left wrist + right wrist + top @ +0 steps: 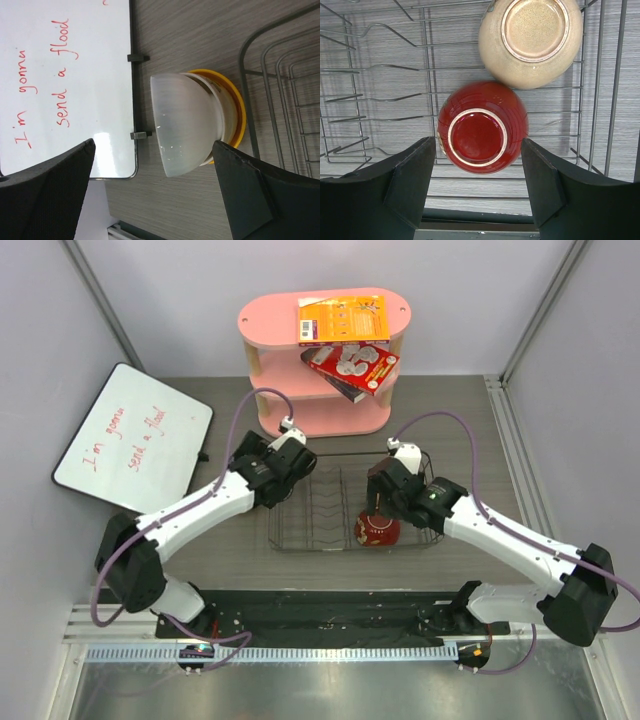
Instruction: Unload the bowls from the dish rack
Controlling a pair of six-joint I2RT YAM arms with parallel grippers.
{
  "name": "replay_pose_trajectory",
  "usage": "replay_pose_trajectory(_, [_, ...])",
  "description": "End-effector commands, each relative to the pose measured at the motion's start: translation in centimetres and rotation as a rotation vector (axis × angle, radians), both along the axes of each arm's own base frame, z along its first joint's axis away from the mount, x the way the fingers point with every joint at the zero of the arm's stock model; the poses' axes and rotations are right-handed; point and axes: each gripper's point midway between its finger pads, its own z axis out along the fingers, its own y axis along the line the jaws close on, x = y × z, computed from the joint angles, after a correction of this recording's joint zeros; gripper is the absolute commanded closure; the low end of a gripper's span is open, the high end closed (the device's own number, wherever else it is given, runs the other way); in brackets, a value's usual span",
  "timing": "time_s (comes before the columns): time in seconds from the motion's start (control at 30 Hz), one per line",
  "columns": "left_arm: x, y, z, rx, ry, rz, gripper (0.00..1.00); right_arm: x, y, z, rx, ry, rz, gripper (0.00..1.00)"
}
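The black wire dish rack (310, 502) sits mid-table. In the right wrist view, a dark red bowl (481, 127) and a beige bowl (530, 40) lie upside down on the rack's wires (380, 94). My right gripper (480, 185) is open, with a finger on each side of the red bowl's near edge, not touching it. The red bowl also shows in the top view (377, 529). In the left wrist view, a white bowl (185, 125) is nested with a yellow-orange bowl (241, 107) on the table just outside the rack's edge (248, 107). My left gripper (155, 190) is open and empty beside them.
A whiteboard (135, 440) with red writing lies at the left, close to the stacked bowls. A pink three-tier shelf (325, 360) holding boxes stands behind the rack. Grey walls close in both sides.
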Motion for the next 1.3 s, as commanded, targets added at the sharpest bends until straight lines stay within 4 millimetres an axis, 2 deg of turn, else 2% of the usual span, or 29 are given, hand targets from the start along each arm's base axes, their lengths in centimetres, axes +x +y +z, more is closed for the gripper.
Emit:
replay_pose_trajectory(0.0, [-0.5, 0.2, 2.9, -0.085, -0.072, -0.001, 0.00, 0.5, -0.1, 1.2, 0.037, -0.046, -0.036, 0.25])
replay_pose_trajectory(0.07, [-0.5, 0.4, 3.3, -0.123, -0.086, -0.007, 0.00, 0.5, -0.1, 1.1, 0.035, -0.042, -0.035, 0.25])
replay_pose_trajectory(0.13, [-0.7, 0.1, 2.7, -0.197, -0.057, -0.023, 0.00, 0.5, -0.1, 0.9, 0.032, -0.037, -0.032, 0.25])
replay_pose_trajectory(0.17, [-0.6, 0.7, 3.1, -0.252, -0.067, -0.003, 0.00, 0.5, 0.0, 0.8, 0.031, -0.035, -0.030, 0.25])
replay_pose_trajectory(0.2, [-0.4, 0.9, 3.0, -0.312, -0.074, 0.016, 0.02, 0.5, 0.0, 0.8, 0.030, -0.035, -0.027, 0.25])
replay_pose_trajectory(0.23, [-0.6, -0.1, 2.3, -0.402, -0.026, -0.016, 0.05, 0.4, -0.1, 0.9, 0.031, -0.036, -0.029, 0.25])
replay_pose_trajectory(0.27, [-0.2, 1.0, 2.2, -0.445, -0.021, 0.019, 0.09, 0.4, -0.1, 1.0, 0.031, -0.037, -0.027, 0.25])
replay_pose_trajectory(0.33, [-0.3, 1.2, 1.7, -0.504, -0.009, 0.042, 0.11, 0.4, -0.2, 1.0, 0.028, -0.040, -0.028, 0.25])
replay_pose_trajectory(0.43, [-0.1, 2.0, 0.9, -0.521, 0.012, 0.078, 0.13, 0.3, -0.4, 0.9, 0.026, -0.036, -0.027, 0.25])
replay_pose_trajectory(0.6, [-0.1, 1.1, -0.8, -0.596, 0.079, 0.071, 0.21, 0.4, -0.5, 0.8, 0.025, -0.031, -0.028, 0.25])
replay_pose_trajectory(0.9, [-0.2, 1.1, -3.5, -0.580, 0.146, 0.105, 0.25, 0.4, -0.7, 0.7, 0.018, -0.029, -0.026, 0.25])
replay_pose_trajectory(1.07, [-0.3, 1.2, -3.8, -0.581, 0.153, 0.109, 0.42, 0.2, -0.7, 0.1, 0.010, -0.014, -0.024, 0.25])
replay_pose_trajectory(1.27, [-0.5, 1.5, -4.2, -0.551, 0.174, 0.120, 0.56, 0.4, -0.9, 0.3, 0.005, -0.023, -0.027, 0.25])
